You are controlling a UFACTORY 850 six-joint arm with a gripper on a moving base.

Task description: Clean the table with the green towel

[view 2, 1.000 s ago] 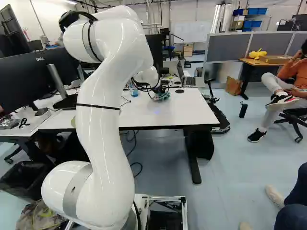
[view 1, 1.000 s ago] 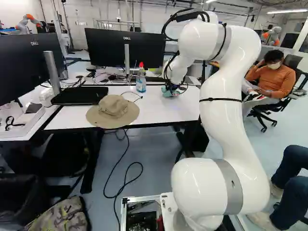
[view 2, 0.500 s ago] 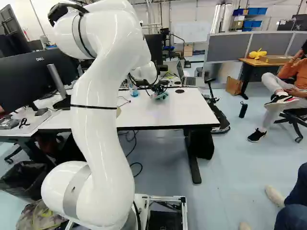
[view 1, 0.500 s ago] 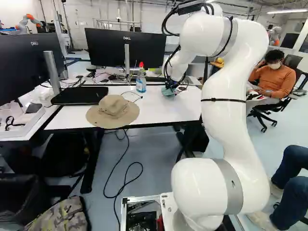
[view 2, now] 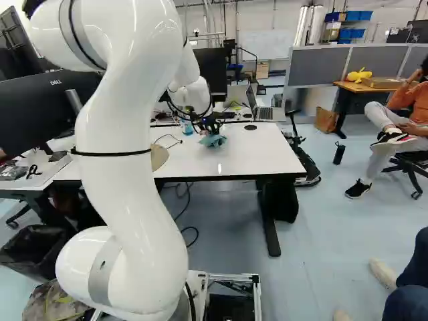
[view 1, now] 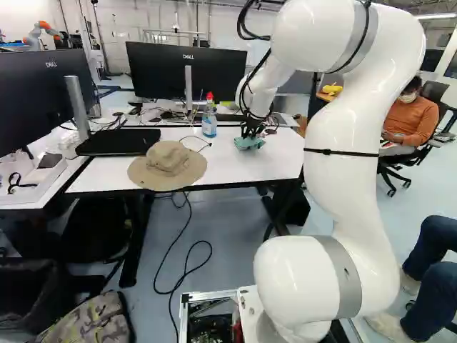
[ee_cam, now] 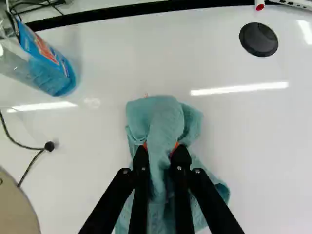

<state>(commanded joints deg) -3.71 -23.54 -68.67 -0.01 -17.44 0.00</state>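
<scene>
OK so the hand (view 1: 250,136) is clenched on the green towel (ee_cam: 165,114), and both have shifted over the desk (view 1: 282,161) toward roughly 7 o'clock, closer to the near edge than half a second ago. Clock centred on the hand, 12 pointing away from the base: bottle (view 1: 209,123) at 10, tan hat (view 1: 168,158) at 8, round black disc (ee_cam: 259,39) at 2. Open desk runs to the near edge at 6 and the side edge at 3.
</scene>
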